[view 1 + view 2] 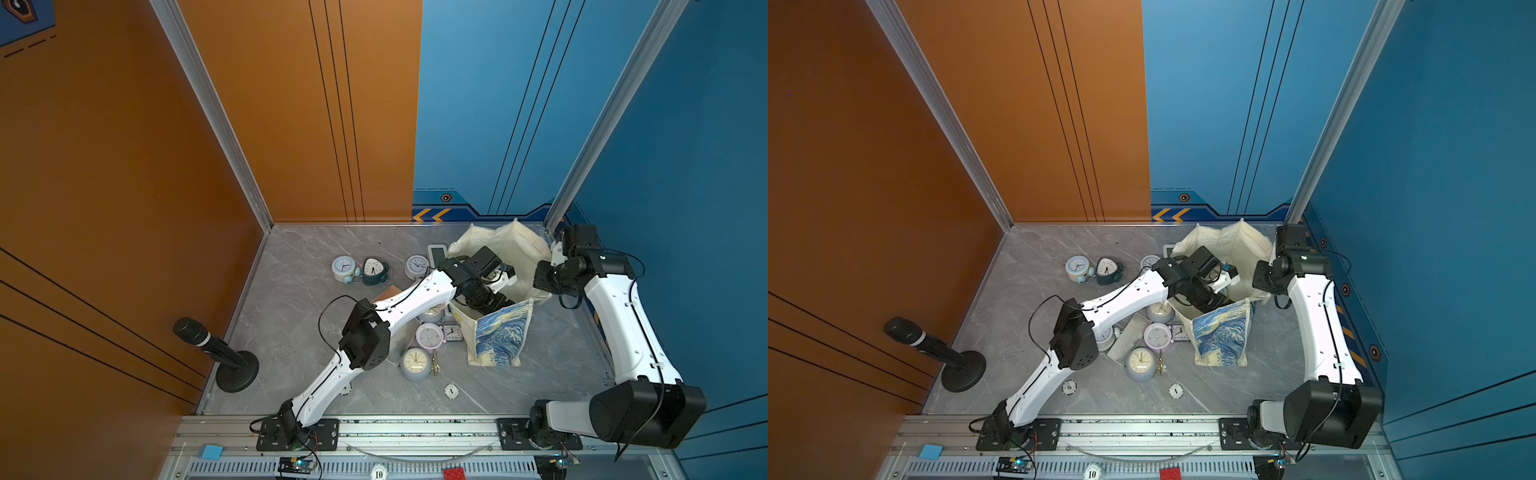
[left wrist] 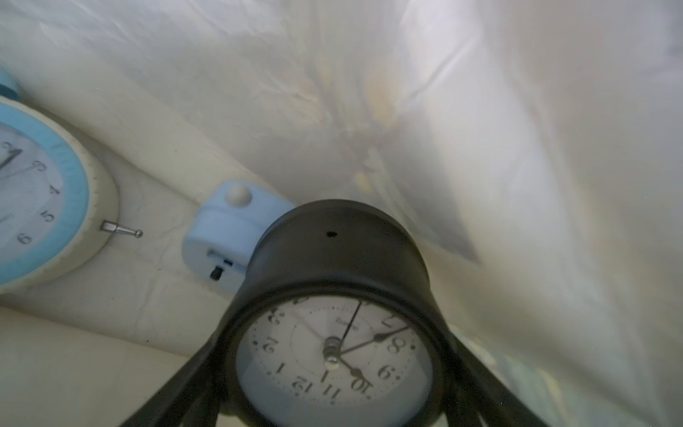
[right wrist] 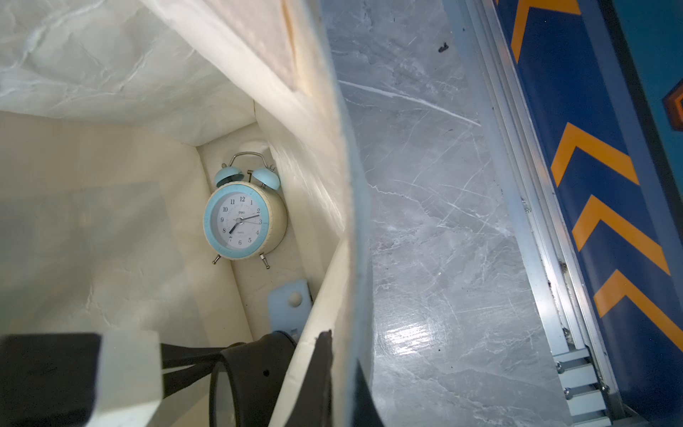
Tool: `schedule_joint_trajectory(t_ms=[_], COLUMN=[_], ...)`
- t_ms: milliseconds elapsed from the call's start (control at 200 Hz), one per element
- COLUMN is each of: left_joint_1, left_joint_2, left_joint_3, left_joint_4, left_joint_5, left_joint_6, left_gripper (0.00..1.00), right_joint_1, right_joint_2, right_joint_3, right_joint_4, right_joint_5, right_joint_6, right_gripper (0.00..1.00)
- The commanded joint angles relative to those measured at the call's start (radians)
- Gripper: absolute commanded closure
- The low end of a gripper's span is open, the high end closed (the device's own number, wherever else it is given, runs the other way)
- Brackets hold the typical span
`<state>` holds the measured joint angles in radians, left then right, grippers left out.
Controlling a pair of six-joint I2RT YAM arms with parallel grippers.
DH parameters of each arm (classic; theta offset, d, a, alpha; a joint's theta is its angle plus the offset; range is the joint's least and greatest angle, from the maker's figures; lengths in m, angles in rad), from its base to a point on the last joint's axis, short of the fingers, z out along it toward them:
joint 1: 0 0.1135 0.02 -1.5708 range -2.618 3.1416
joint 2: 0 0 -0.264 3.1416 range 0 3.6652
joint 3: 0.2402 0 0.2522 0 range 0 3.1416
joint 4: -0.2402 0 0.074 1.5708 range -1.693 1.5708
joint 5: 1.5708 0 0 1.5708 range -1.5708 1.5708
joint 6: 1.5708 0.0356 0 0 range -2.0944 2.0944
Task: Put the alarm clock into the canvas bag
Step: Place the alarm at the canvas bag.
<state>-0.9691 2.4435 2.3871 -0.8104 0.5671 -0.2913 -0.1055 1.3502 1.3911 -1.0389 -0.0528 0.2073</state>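
- The grey marble table (image 1: 291,365) fills the cell floor in both top views. Loose alarm clocks (image 1: 415,363) lie around 10 o'clock and 6 o'clock of its middle.
- The canvas bag (image 1: 500,336) stands open toward 2 o'clock of the table's middle, with cream lining inside and a swirling blue print on its near side. I judge it soft and floppy, so its mouth would likely sag if nothing held it.
- My right gripper (image 3: 340,355) is pinched tight on the bag's rim, at 3 o'clock of the mouth in a top view.
- My left gripper (image 2: 334,355) reaches into the mouth from 8 o'clock. Its jaws are spread wide around the black alarm clock (image 2: 332,255), one finger on each side of the round drum.
- That clock is inside the bag. I cannot tell whether it touches the bottom.
- I judge the clock rigid and fairly light. Its smooth curved sides could slip and its glass face could crack, so the drum's flanks are the place to hold it.
- A blue twin-bell alarm clock (image 3: 240,222) lies in a corner of the bag's floor, with a small pale blue plastic case (image 3: 290,299) near it.
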Motion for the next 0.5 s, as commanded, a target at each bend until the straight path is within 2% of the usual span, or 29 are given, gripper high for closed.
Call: schedule_joint_trajectory(t_ms=[0, 70, 250, 340, 365, 491], left_joint_1=[-0.010, -0.008, -0.006, -0.003, -0.003, -0.001], left_joint_2=[0.046, 0.049, 0.024, 0.008, 0.006, -0.013], left_joint_3=[0.016, 0.017, 0.026, 0.035, 0.037, 0.050], left_joint_4=[-0.065, -0.065, -0.065, -0.065, -0.065, -0.065], left_joint_5=[0.022, 0.012, -0.017, -0.027, -0.027, -0.029], left_joint_6=[0.028, 0.028, 0.035, 0.034, 0.032, 0.025], left_gripper=[0.36, 0.33, 0.17, 0.15, 0.09, 0.06], right_joint_1=[0.000, 0.000, 0.000, 0.001, 0.001, 0.001], right_joint_2=[0.016, 0.015, 0.014, 0.015, 0.014, 0.015], right_joint_3=[0.022, 0.022, 0.019, 0.019, 0.019, 0.017], right_joint_4=[-0.012, -0.012, -0.013, -0.012, -0.011, -0.012], right_joint_5=[-0.019, -0.019, -0.019, -0.019, -0.021, -0.021], right_joint_6=[0.004, 0.004, 0.003, 0.003, 0.004, 0.004], right_gripper=[0.92, 0.92, 0.92, 0.92, 0.92, 0.92])
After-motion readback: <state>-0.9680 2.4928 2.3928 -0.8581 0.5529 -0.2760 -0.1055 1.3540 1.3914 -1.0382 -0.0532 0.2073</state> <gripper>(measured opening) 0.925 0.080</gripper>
